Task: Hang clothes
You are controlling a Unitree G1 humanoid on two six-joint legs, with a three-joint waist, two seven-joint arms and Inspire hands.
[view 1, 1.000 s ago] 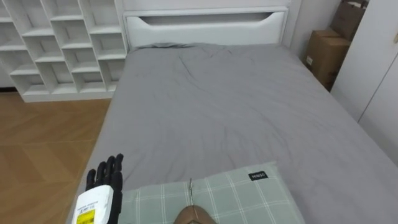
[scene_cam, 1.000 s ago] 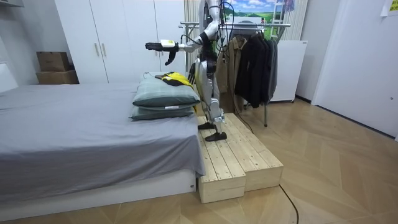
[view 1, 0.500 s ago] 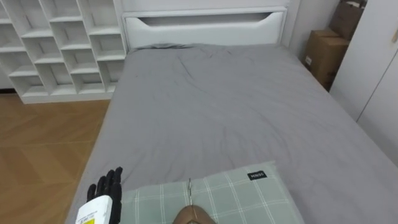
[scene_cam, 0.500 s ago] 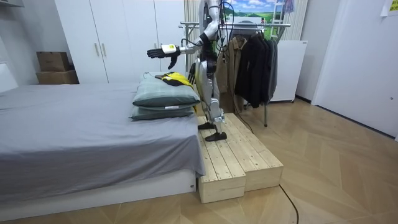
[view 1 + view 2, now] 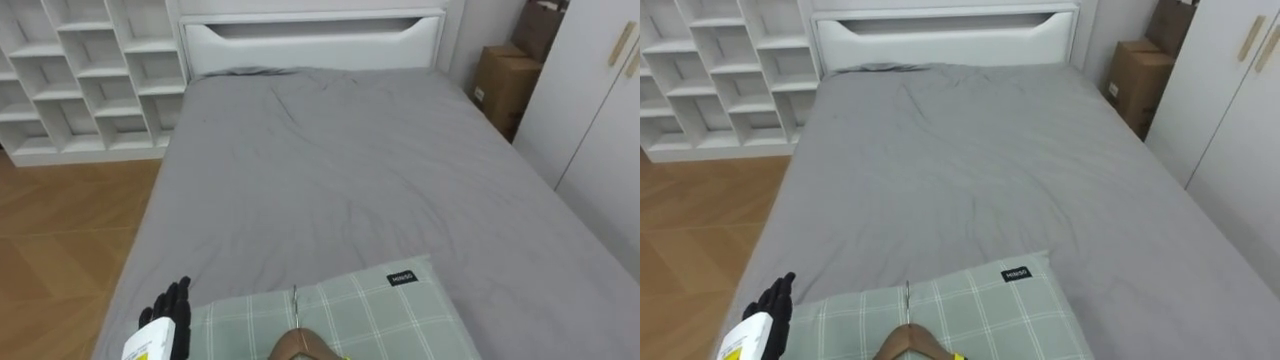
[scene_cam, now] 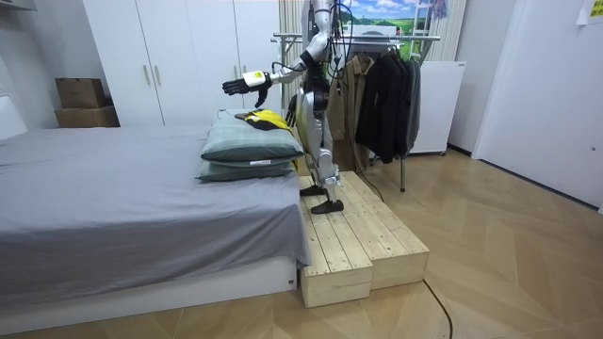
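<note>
Left hand (image 5: 163, 312) hovers over the bed (image 5: 350, 170) edge with fingers (image 5: 178, 298) straight, slightly spread and holding nothing, while the wooden hanger (image 5: 300, 346) and yellow garment (image 6: 267, 118) lie right of the fingers on the green checked pillow (image 5: 380, 310).

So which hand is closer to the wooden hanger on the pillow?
Left. The left hand hovers open by the left edge of the pillow, left of the hanger. Where the right hand is, I cannot tell.
</note>
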